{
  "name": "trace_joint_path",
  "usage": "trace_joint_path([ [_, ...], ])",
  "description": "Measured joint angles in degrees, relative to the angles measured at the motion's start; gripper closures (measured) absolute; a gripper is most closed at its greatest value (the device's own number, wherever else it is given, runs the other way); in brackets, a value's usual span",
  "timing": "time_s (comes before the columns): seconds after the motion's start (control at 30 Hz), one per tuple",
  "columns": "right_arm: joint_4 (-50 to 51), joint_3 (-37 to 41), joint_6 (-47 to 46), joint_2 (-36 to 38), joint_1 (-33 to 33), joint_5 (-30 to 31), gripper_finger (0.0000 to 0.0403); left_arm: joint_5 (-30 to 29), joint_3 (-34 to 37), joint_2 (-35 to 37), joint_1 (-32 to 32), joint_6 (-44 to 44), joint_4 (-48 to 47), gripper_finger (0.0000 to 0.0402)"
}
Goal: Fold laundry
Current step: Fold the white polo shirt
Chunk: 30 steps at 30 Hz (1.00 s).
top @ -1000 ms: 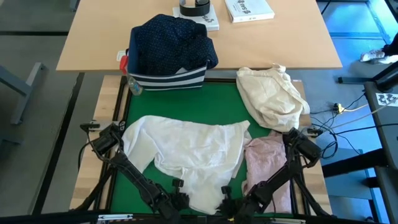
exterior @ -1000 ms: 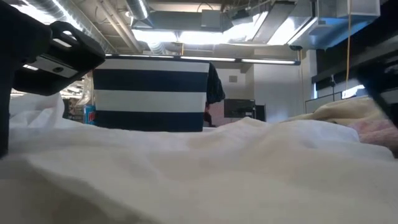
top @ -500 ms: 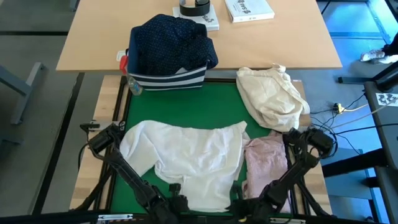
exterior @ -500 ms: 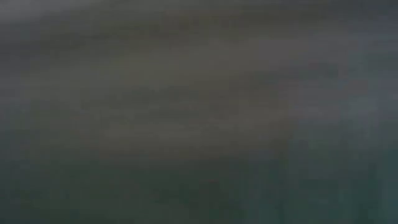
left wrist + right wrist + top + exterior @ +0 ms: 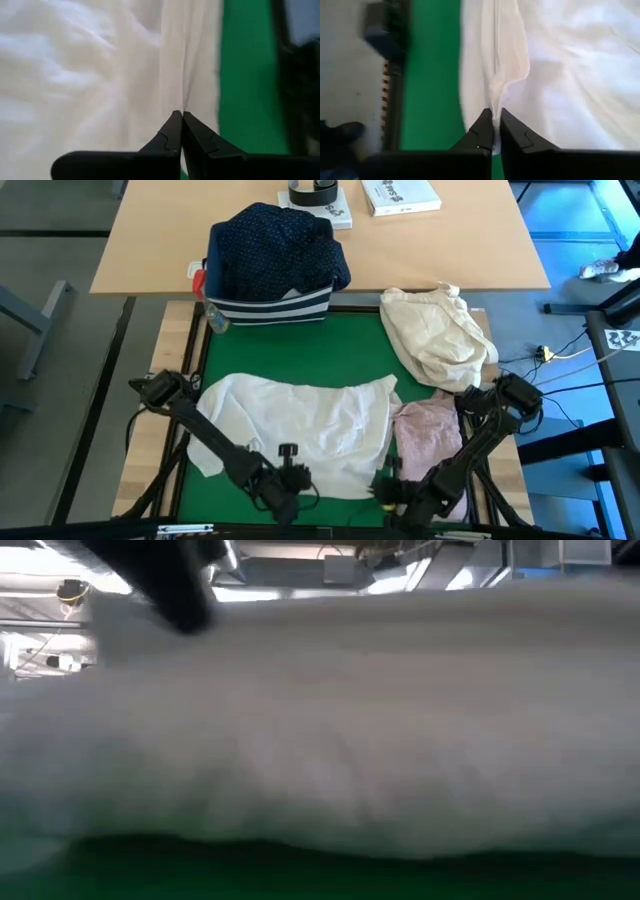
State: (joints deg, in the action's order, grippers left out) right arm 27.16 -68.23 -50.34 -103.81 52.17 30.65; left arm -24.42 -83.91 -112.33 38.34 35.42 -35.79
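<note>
The white shirt [image 5: 300, 425] lies spread on the green mat [image 5: 350, 350], and its near edge is raised off the mat [image 5: 300, 875]. My left gripper [image 5: 295, 483] and my right gripper [image 5: 386, 488] are both shut on that near edge, a short way apart. The pale pink top [image 5: 430, 435] lies crumpled to the right of the shirt, partly under my right arm. The navy white-dotted shirt [image 5: 275, 245] is heaped on the striped bin at the back. The jeans are not in view. My left gripper pinches a fold of the shirt's near edge [image 5: 183, 102] between its two fingers, slanting down from the near side. The cloth runs away from the fingertips in drawn creases. How many layers it holds cannot be told. My right gripper pinches a bunched fold of the shirt's near edge [image 5: 495, 102] between its two fingers, slanting down from the near side. The cloth there is gathered into a ridge and lifted off the mat, while the rest of the shirt lies on it.
A cream-beige cloth bundle [image 5: 438, 335] lies at the mat's far right. The navy white-striped bin [image 5: 270, 305] stands at the far left, on the edge of the mat in front of the wooden table [image 5: 450, 250], which bears a tape roll [image 5: 313, 192] and a book [image 5: 400, 194].
Both grippers have risen and moved toward the far edge with the shirt's near edge, which is now lifted clear of the mat and drawn back from the table's front. The right gripper has also rolled. The shirt's far part has stayed in place.
</note>
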Motion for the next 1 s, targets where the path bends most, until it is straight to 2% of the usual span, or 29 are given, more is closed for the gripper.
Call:
trace_joint_path([
  [0.23,8.5,0.2,-5.5,0.0,-4.2,0.8,0.0394,-3.8,1.3,0.2,-2.9,3.3,-3.9,0.0401],
  [0.4,8.8,2.3,-5.6,0.0,-8.0,-1.2,0.0380,-4.8,4.3,0.1,-4.0,4.9,-2.5,0.0401],
  [0.57,7.0,4.5,-5.6,0.0,-10.4,-3.7,0.0384,-6.5,7.0,0.1,-4.7,4.6,0.8,0.0400],
  [0.7,7.5,4.6,-6.1,0.0,-12.5,-4.1,0.0379,-6.8,7.4,0.1,-5.9,4.5,0.4,0.0382],
  [0.8,7.6,4.6,-7.6,0.0,-14.0,-4.7,0.0358,-6.0,7.5,0.1,-6.8,4.5,0.3,0.0358],
  [0.9,7.9,4.6,-7.7,0.0,-15.3,-6.8,0.0320,-3.8,7.5,0.1,-8.0,3.5,0.3,0.0328],
  [1.0,9.5,4.4,-7.7,0.5,-16.6,-10.4,0.0278,1.1,7.3,0.9,-9.4,2.0,-0.8,0.0299],
])
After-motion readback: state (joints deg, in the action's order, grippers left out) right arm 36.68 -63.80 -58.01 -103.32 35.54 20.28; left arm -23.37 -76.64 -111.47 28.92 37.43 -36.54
